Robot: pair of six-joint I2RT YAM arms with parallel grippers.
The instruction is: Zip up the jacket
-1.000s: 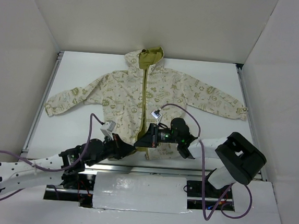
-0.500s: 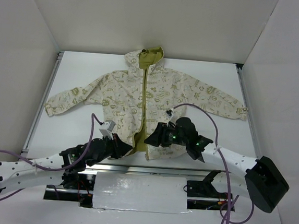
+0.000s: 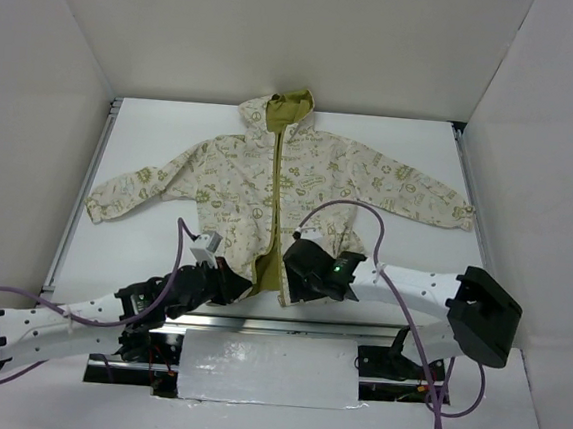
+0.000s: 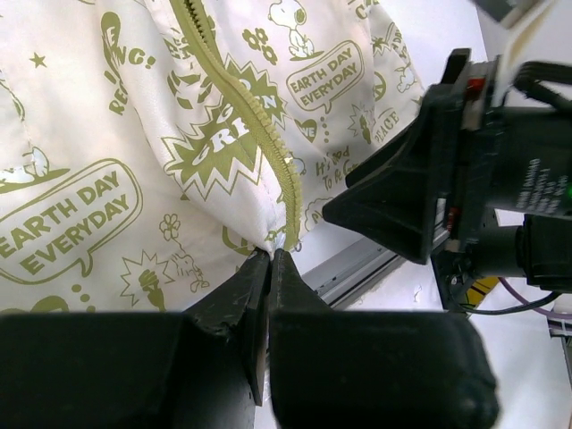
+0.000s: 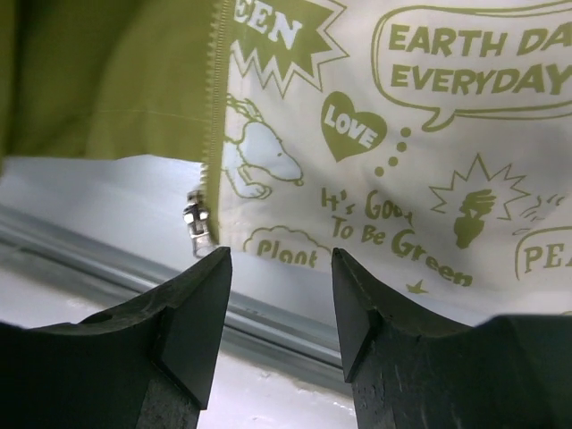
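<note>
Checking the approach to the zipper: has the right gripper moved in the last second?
Yes. In the top view the right gripper has shifted slightly right and down toward the rail at the table's near edge, ending at the jacket's hem.

Your white table (image 3: 153, 133) is boxed in by three white panels: the far panel (image 3: 282, 33) rises from its back edge, the left panel (image 3: 25, 101) and the right panel (image 3: 553, 148) from its sides. The left rail (image 3: 80, 191), the right rail (image 3: 471, 206) and the near rail (image 5: 80, 255), all metal, line the table's edges. Just outside its near edge lies a crinkled silvery sheet (image 3: 268, 369).
</note>
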